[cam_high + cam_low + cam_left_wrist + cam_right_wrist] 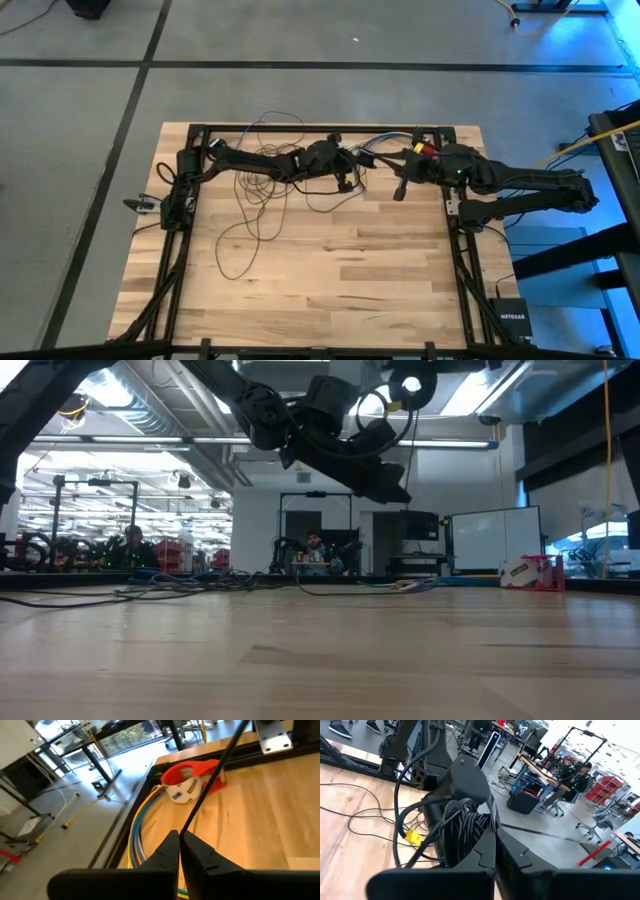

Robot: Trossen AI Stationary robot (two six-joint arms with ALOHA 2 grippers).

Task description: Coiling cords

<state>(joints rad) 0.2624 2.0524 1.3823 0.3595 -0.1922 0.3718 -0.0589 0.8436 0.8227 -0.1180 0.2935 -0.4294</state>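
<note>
Cords (262,190) loose on table (330,280) | left jaws closed on cord strand | right jaws closed, empty

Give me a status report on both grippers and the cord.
Left gripper shut, raised at the table's far edge. Right gripper shut, facing it. Thin dark looping cord sprawls uncoiled on the wooden table. Multicoloured wire bundle lies nearby.

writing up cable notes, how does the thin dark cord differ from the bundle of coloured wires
The thin dark cord sprawls in wide loose loops over the table's left half; the coloured wires run together as a neat curved band along the far edge. The cord is one dark strand; the wires show yellow, blue and white side by side. The left gripper is shut on a length of the cord, while nothing holds the wires. Both lie on the wooden table.
</note>
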